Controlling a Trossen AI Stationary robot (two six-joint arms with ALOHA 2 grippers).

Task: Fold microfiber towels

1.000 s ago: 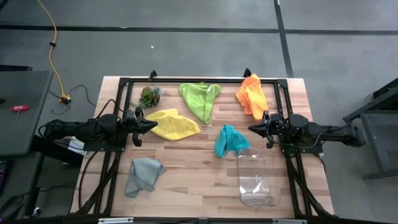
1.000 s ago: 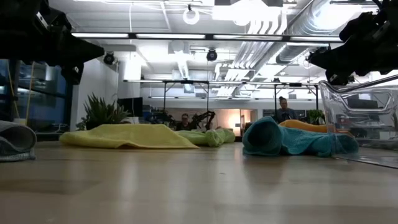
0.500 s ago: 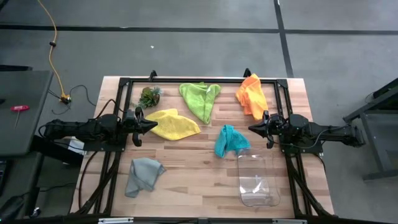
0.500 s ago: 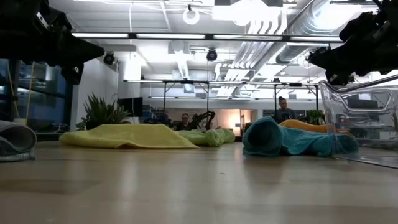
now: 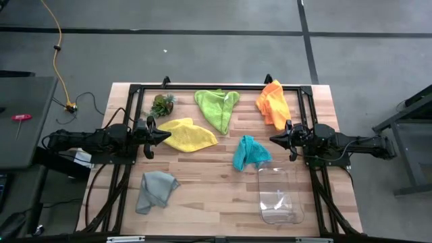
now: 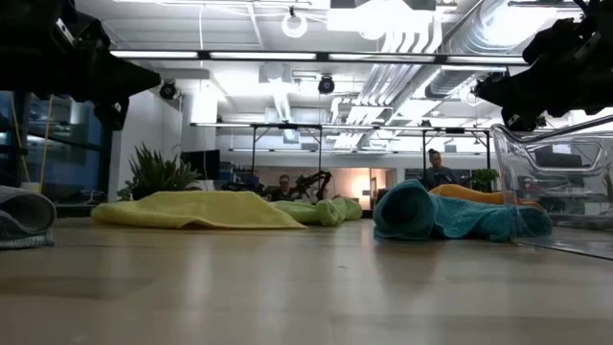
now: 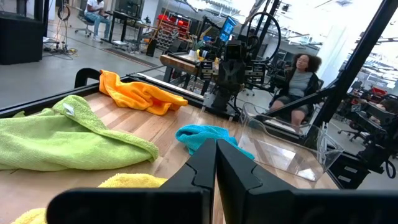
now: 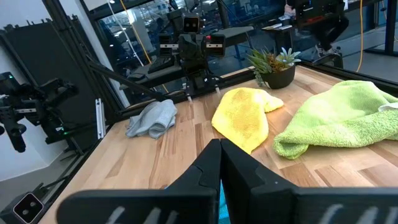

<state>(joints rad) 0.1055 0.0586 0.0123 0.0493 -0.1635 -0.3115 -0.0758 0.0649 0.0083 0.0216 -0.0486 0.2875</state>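
Five microfiber towels [image 5: 191, 134], one clear bin [image 5: 280, 196], one plant [image 5: 162, 105].

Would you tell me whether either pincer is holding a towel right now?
Neither: the left pincer and right pincer are both shut on nothing.

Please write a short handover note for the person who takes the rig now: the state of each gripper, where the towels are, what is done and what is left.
Left gripper: shut, empty, above the table at the yellow towel's edge.
Right gripper: shut, empty, between the orange towel and the teal towel.
Lime green towel: far middle. Grey towel: near left. Clear bin: near right, nothing visible inside. Small plant: far left.
Done: nothing; all five towels lie crumpled.
Left: fold all five.
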